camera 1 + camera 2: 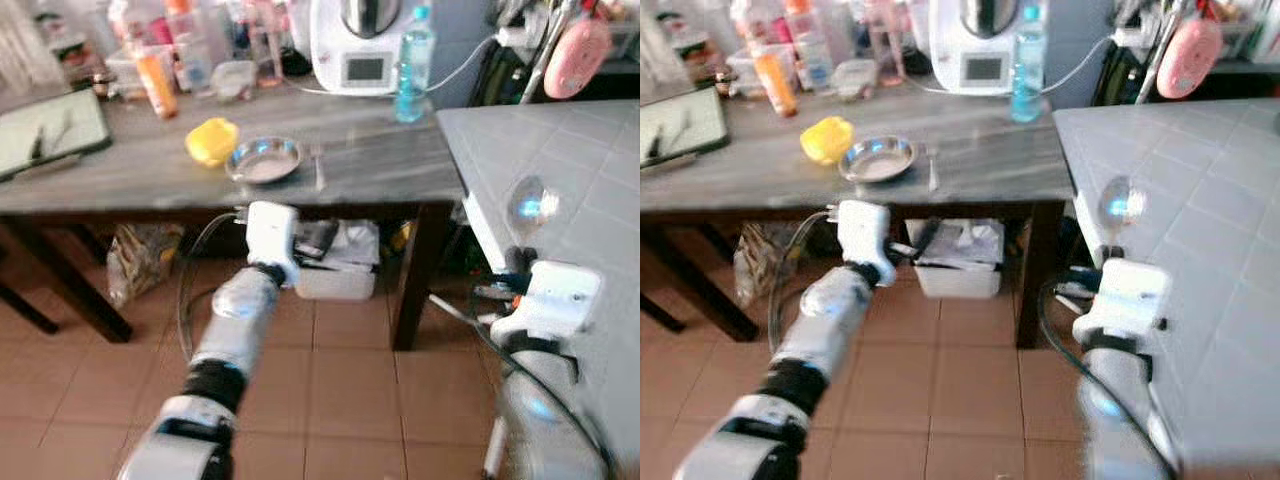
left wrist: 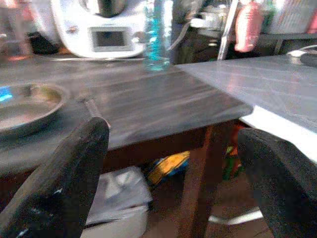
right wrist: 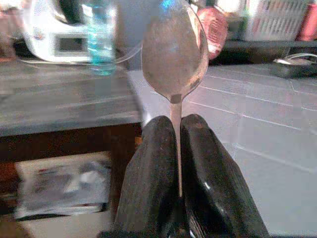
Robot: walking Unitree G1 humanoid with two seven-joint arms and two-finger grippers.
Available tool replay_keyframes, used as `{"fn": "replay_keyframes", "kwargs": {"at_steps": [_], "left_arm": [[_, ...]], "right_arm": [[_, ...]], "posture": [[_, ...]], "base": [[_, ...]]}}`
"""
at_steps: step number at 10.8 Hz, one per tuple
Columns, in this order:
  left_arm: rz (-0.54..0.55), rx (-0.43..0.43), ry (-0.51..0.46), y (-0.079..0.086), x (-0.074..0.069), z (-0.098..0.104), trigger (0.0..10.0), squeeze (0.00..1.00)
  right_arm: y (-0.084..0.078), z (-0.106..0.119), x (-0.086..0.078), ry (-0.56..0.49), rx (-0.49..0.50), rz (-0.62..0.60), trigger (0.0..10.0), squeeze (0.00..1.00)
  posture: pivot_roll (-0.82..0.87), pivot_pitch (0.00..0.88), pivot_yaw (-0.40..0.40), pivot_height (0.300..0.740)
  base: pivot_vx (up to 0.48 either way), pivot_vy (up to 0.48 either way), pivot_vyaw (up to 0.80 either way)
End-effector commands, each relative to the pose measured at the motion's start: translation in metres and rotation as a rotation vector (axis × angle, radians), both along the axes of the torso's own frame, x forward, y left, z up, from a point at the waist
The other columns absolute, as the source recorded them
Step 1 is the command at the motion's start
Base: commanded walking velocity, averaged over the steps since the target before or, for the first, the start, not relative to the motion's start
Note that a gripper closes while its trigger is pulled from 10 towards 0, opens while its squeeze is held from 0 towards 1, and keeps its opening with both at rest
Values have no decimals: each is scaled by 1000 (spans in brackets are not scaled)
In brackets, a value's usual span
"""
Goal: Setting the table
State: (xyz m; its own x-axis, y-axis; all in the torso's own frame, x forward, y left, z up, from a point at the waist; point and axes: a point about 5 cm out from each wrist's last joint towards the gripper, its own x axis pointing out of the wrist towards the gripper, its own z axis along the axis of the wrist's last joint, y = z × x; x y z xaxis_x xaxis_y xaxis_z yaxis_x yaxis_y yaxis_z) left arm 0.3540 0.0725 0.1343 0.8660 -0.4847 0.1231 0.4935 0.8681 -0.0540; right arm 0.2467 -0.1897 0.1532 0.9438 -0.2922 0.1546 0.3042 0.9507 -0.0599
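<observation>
Right now: spoon in the right hand.
Right hand (image 3: pixel 179 148) pinches the spoon (image 3: pixel 174 47) upright, right of the table (image 1: pixel 380 160); left hand (image 2: pixel 168 163) is spread near the metal bowl (image 1: pixel 264 158).

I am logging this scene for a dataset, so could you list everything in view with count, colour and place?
Round metal bowl: one, silver, near front edge of the grey wooden table.
Yellow plastic object: one, just left of the bowl.
Metal fork: one, silver, right of the bowl.
Blue-tinted water bottle: one, back of table.
White kitchen machine: one, beside the bottle.
Orange bottle: one, back left among blurred containers.
Grey tiled counter: one, right.
White box: one, under the table.
Metal spoon: one, silver, bowl upward, in the right gripper.
Left gripper: fingers open, before the table edge.
</observation>
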Motion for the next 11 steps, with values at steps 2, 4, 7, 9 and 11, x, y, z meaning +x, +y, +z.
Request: {"fn": "replay_keyframes", "kwargs": {"at_steps": [2,4,7,9,11], "left_arm": [[22,17,-20,10,4,6,10000,0],[21,17,-19,9,3,5,10000,0],[26,19,-20,10,4,6,10000,0],[28,21,-23,11,5,7,10000,0],[30,26,-28,14,6,9,10000,0]], "right_arm": [[5,5,0,-26,11,21,10000,0],[6,5,0,-24,12,23,10000,0],[5,4,0,-22,17,25,10000,0],[7,3,1,-20,20,26,10000,0],[7,2,1,-19,22,25,10000,0]], "posture": [[-56,56,58,740],[-57,56,58,740],[-52,59,59,740],[-47,58,62,740],[-44,61,65,740]], "base": [[480,0,0],[480,0,0],[480,0,0],[480,0,0],[480,0,0]]}}
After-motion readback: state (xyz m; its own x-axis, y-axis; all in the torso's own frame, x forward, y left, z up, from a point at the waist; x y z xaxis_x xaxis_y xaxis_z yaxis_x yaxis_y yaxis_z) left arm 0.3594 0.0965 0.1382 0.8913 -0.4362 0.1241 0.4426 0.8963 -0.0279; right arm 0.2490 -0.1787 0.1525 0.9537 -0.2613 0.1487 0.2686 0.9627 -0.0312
